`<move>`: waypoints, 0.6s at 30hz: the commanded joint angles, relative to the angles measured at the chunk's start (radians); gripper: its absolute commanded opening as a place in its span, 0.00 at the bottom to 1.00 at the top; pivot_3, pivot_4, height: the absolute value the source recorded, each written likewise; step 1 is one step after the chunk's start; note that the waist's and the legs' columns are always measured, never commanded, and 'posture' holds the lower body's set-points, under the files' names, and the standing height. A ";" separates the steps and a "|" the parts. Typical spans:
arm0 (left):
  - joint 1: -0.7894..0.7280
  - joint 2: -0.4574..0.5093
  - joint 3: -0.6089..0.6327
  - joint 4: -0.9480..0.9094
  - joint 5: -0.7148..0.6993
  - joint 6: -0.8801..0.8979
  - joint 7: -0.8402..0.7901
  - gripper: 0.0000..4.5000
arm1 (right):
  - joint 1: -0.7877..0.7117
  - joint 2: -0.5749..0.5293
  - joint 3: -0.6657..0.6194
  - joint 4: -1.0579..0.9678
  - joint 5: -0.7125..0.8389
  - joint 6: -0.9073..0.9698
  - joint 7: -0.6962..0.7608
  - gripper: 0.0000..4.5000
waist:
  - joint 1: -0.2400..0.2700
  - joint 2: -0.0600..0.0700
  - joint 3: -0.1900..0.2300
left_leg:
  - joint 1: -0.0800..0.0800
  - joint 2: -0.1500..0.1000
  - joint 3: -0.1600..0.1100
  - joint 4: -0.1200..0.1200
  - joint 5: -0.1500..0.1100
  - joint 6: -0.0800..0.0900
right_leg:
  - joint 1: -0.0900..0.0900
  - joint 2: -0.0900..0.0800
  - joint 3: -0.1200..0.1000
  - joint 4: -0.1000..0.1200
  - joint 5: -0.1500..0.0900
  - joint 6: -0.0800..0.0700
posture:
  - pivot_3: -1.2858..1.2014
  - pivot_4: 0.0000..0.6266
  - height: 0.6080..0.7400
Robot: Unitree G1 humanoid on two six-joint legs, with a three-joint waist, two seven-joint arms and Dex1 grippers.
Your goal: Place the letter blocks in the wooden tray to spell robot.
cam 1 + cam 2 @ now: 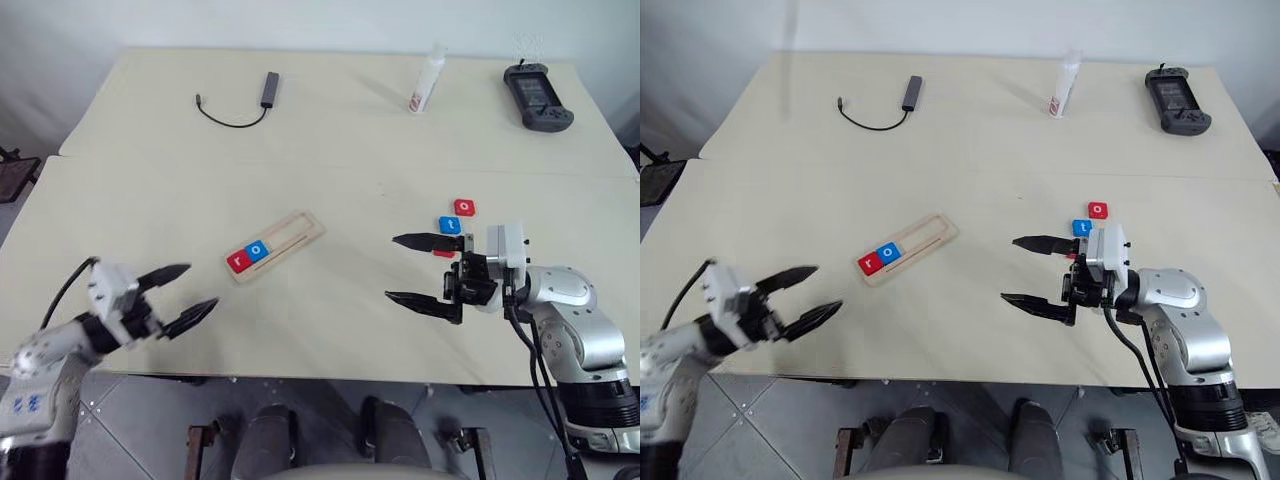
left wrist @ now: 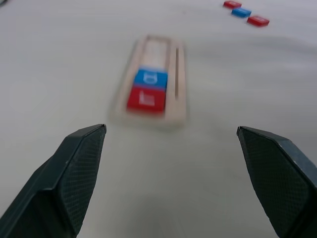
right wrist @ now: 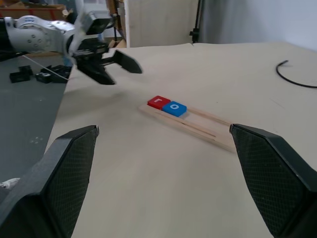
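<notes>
Wooden tray [image 2: 148,82] on a pale tabletop [image 2: 59,64] holds a red block [image 2: 146,99] and a blue block [image 2: 151,78]; open jaws frame it.

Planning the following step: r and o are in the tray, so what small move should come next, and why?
Probably bring the open right end effector back down over the red block partly hidden behind its upper finger, likely the b. The wooden tray holds only r and o.

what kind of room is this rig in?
Looks like a robotics lab or test workspace, not a home. The pale table holds a staged job, a wooden tray with letter blocks, plus a handheld controller and a loose cable adapter. The right wrist view shows equipment clutter behind.
</notes>
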State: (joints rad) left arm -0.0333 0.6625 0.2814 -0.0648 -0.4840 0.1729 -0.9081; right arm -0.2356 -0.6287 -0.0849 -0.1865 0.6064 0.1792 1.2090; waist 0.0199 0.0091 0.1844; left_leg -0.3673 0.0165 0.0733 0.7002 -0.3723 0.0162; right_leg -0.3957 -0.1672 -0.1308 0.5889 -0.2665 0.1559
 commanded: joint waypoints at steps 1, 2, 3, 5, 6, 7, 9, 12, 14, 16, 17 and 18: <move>-0.053 -0.015 -0.084 0.030 0.079 0.010 0.036 1.00 | 0.018 -0.011 -0.033 -0.051 0.017 0.007 -0.025 0.99 | -0.007 0.000 0.000 | 0.000 0.000 0.001 -0.001 0.000 0.000 | 0.000 0.000 0.000 0.000 0.000 0.000 | 0.52 0.24 1.00; -0.073 -0.020 -0.105 0.051 0.099 0.000 0.037 1.00 | 0.027 -0.009 -0.034 -0.061 0.014 0.007 -0.035 0.99 | -0.011 0.000 0.000 | 0.000 0.000 0.001 -0.001 0.000 0.000 | 0.000 0.000 0.000 -0.001 0.000 0.000 | 0.52 0.24 1.00; -0.091 -0.023 -0.122 0.069 0.111 0.017 0.046 1.00 | 0.037 -0.008 -0.034 -0.072 0.012 0.007 -0.041 0.99 | -0.013 0.000 0.000 | 0.000 0.000 0.002 -0.001 0.000 0.000 | -0.001 0.000 0.000 -0.001 0.000 0.000 | 0.52 0.24 1.00; -0.114 -0.022 -0.144 0.101 0.146 0.041 0.077 1.00 | 0.052 -0.007 -0.033 -0.086 0.010 0.007 -0.052 0.99 | -0.018 0.000 0.000 | 0.000 0.000 0.001 -0.001 0.000 0.000 | -0.001 0.000 -0.001 0.000 0.000 0.000 | 0.52 0.24 1.00; -0.122 -0.025 -0.148 0.112 0.153 0.039 0.084 1.00 | 0.061 -0.005 -0.034 -0.094 0.011 0.007 -0.058 0.99 | -0.018 0.000 0.000 | 0.000 0.000 0.001 -0.001 0.000 0.000 | -0.001 0.000 -0.001 -0.001 0.000 0.000 | 0.52 0.24 1.00; -0.127 -0.029 -0.151 0.123 0.165 0.023 0.090 1.00 | 0.071 -0.003 -0.035 -0.100 0.011 0.005 -0.064 0.99 | -0.018 0.000 0.000 | 0.000 0.000 0.001 -0.001 0.000 0.000 | 0.000 0.000 -0.001 -0.001 0.000 0.000 | 0.52 0.24 1.00; -0.131 -0.035 -0.151 0.131 0.170 0.011 0.088 1.00 | 0.084 0.000 -0.038 -0.108 0.012 0.004 -0.074 0.99 | -0.019 0.000 0.000 | 0.001 0.000 0.001 0.000 0.000 0.000 | 0.000 0.000 0.000 0.000 0.000 0.000 | 0.52 0.24 1.00; -0.127 -0.035 -0.152 0.133 0.172 0.021 0.084 1.00 | 0.091 0.003 -0.037 -0.108 0.012 0.000 -0.084 0.99 | -0.019 0.000 0.000 | 0.001 0.000 0.001 0.000 0.000 0.000 | 0.000 0.000 0.000 0.000 0.000 0.000 | 0.52 0.24 1.00; -0.125 -0.031 -0.155 0.134 0.173 0.023 0.074 1.00 | 0.092 0.005 -0.033 -0.104 0.009 -0.006 -0.085 0.99 | -0.019 0.000 0.000 | 0.001 0.000 0.001 0.000 0.000 0.000 | 0.000 0.000 0.000 0.000 0.000 0.000 | 0.52 0.24 1.00; -0.127 -0.022 -0.163 0.142 0.180 0.027 0.061 1.00 | 0.089 0.006 -0.033 -0.099 0.008 -0.009 -0.084 0.99 | -0.019 0.000 0.000 | 0.001 0.000 0.001 0.000 0.000 0.000 | 0.000 0.000 0.000 0.000 0.000 0.000 | 0.52 0.24 1.00; -0.128 -0.017 -0.168 0.147 0.183 0.032 0.051 1.00 | 0.087 0.006 -0.033 -0.095 0.007 -0.011 -0.084 0.99 | -0.019 0.000 0.000 | 0.001 0.000 0.001 0.000 0.000 0.000 | 0.000 0.000 0.000 0.000 0.000 0.000 | 0.52 0.24 1.00; -0.130 -0.013 -0.175 0.155 0.187 0.029 0.039 1.00 | 0.083 0.007 -0.034 -0.089 0.005 -0.012 -0.083 0.99 | -0.020 0.000 0.000 | 0.001 0.000 0.001 0.000 0.000 0.000 | 0.000 0.000 0.000 0.000 0.000 0.000 | 0.52 0.24 1.00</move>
State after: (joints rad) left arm -0.1724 0.6385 0.1299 0.0673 -0.3107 0.1949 -0.8450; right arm -0.1462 -0.6240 -0.0970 -0.2550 0.6030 0.1894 1.1249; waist 0.0004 0.0089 0.1843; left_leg -0.3661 0.0168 0.0747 0.6997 -0.3723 0.0162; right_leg -0.3958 -0.1670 -0.1307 0.5888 -0.2665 0.1560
